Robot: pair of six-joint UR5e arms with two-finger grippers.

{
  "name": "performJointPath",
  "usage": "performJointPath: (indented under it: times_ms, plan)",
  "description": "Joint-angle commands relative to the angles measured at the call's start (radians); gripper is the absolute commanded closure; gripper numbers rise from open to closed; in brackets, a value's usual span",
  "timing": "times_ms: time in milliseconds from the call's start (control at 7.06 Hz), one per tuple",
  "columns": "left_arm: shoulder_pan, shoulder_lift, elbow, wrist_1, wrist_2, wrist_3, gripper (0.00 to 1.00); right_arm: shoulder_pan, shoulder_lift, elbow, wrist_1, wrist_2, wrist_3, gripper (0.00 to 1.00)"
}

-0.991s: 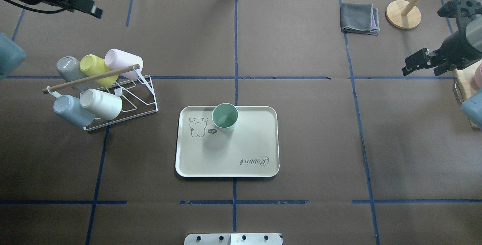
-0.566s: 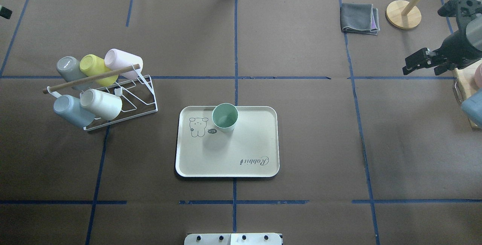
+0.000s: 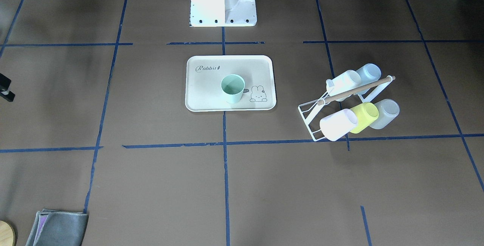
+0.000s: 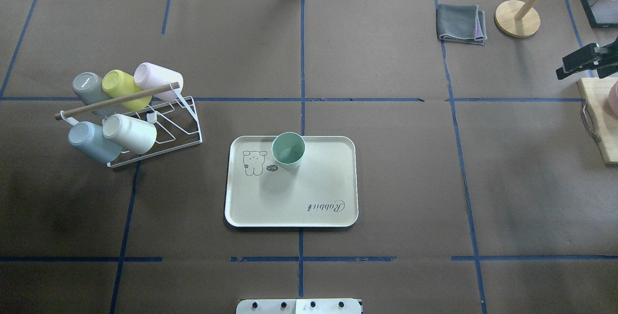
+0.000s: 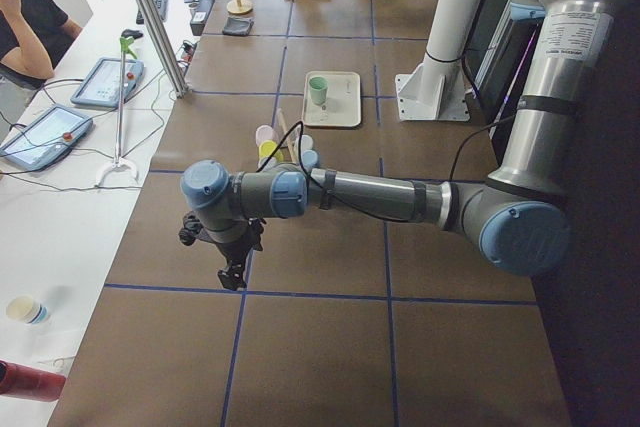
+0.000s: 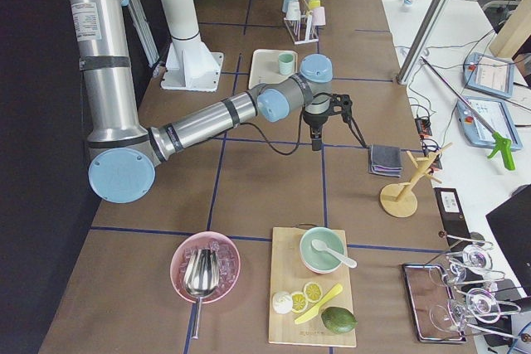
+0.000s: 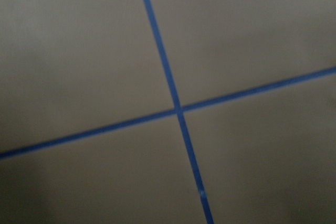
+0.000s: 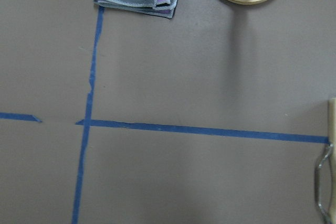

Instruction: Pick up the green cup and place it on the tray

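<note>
The pale mint-green cup (image 4: 288, 149) stands upright on the cream "Rabbit" tray (image 4: 309, 193), near its far rim beside the bunny drawing. It also shows in the front view (image 3: 232, 88) on the tray (image 3: 204, 98). My right gripper (image 4: 579, 73) is far off at the table's right edge, open and empty; the exterior right view shows it (image 6: 316, 137) pointing down over bare table. My left gripper (image 5: 234, 275) shows only in the exterior left view, high over the table far from the tray. It is open.
A white wire rack (image 4: 159, 130) with several cups lying on it stands left of the tray. A folded grey cloth (image 4: 461, 24) and a wooden stand base (image 4: 517, 18) are at the far right. A wooden board (image 4: 601, 125) lies at the right edge.
The left arm has swung out of the overhead view at the upper left. The right gripper has drawn back toward the right edge. The cup and tray have not moved.
</note>
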Motion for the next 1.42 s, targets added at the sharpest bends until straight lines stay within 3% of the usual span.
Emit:
performJointPath:
  times_ms: [0,283,708,849,1274]
  plan:
    - [-0.034,0.049,0.001,-0.001,-0.043,0.009,0.00,0.099,-0.071,-0.020,-0.038,0.015,-0.216,0.00]
    - [-0.053,0.052,-0.013,0.000,-0.040,-0.037,0.00,0.162,-0.138,-0.023,-0.056,0.055,-0.304,0.00]
    - [-0.053,0.058,-0.056,0.000,-0.034,-0.040,0.00,0.271,-0.242,-0.106,-0.044,0.093,-0.522,0.00]
    - [-0.053,0.058,-0.056,0.000,-0.034,-0.040,0.00,0.332,-0.231,-0.109,-0.053,0.093,-0.540,0.00]
    - [-0.053,0.079,-0.053,-0.001,-0.035,-0.034,0.00,0.336,-0.218,-0.115,-0.044,0.041,-0.528,0.00]
